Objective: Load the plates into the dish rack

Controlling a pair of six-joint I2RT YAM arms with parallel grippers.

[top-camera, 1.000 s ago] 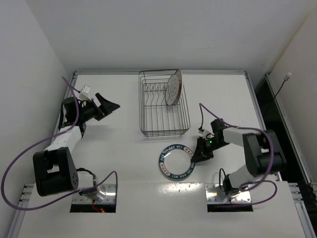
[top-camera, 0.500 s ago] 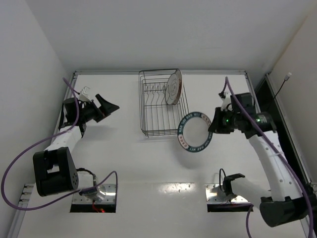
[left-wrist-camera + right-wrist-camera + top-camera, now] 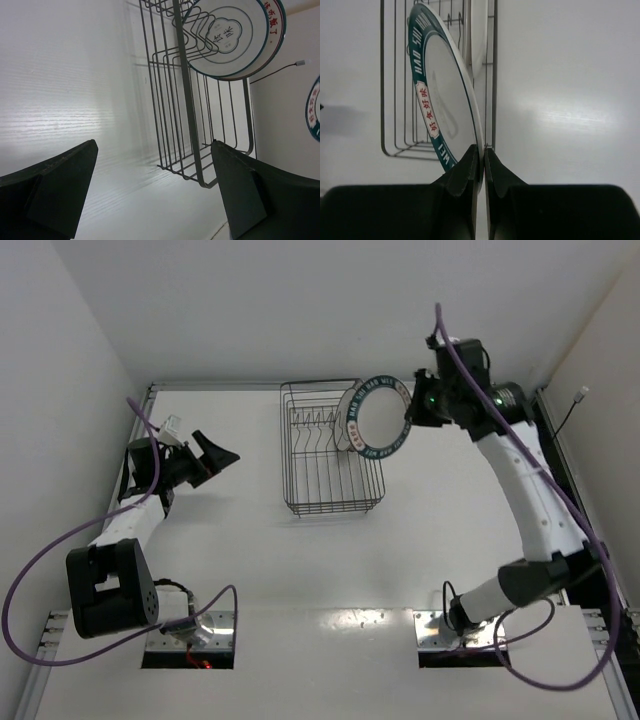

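Teal-rimmed plate (image 3: 378, 418) is lifted from counter (image 3: 250, 560), now held upright above far end of dish rack (image 3: 330, 502), rim pinched by right gripper (image 3: 479, 161) fingers. White plate (image 3: 232, 35) is racked already. Left gripper (image 3: 222, 453) fingers are spread wide, empty. Slotting is judged next.

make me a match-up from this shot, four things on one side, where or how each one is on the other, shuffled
1 teal-rimmed plate
2 white plate with centre motif
3 left gripper
4 dish rack

a open, empty
b standing on edge in the rack
c resting on the table
d pinched by the right gripper

Pairs: 1-d, 2-b, 3-a, 4-c
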